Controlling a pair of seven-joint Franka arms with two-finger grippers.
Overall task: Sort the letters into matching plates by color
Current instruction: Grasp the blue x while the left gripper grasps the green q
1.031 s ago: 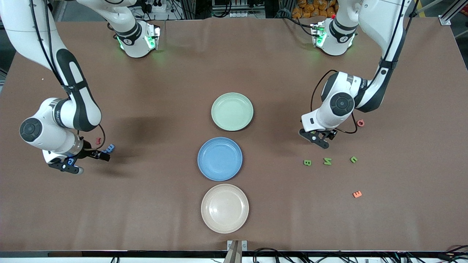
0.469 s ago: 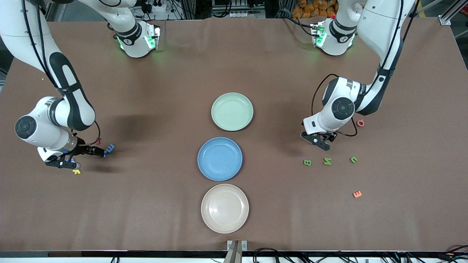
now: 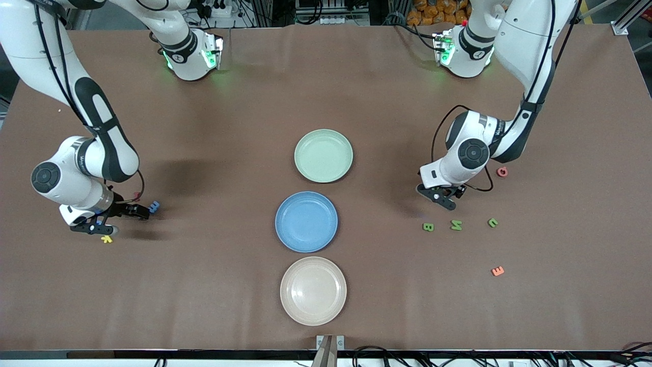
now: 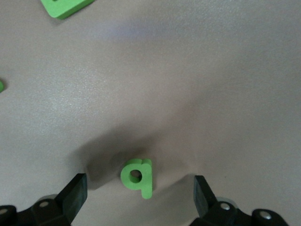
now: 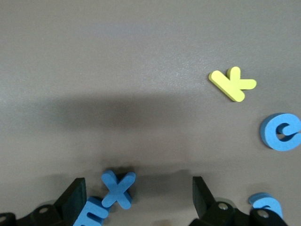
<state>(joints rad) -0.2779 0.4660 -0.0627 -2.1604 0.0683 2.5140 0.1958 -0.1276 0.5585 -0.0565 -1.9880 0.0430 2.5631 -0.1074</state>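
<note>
Your left gripper [image 3: 442,195] hangs low over the table at the left arm's end with its jaws spread wide and nothing between them. Its wrist view shows a small green letter [image 4: 137,176] lying flat midway between the fingertips. The front view hides that letter under the wrist.

Your right gripper [image 3: 113,218] is equally wide and empty, low over the right arm's end. Its wrist view shows a blue X [image 5: 117,189] between the jaws and a blue E [image 5: 92,214] touching it. The front view shows only bits of blue there.

The green plate [image 3: 323,155] and blue plate [image 3: 306,221] sit mid-table, both empty.

Judgement: the letters look light, thick and foam-like. Pinch each across its flat edges. Expect the crowded X to drag the E along.
</note>
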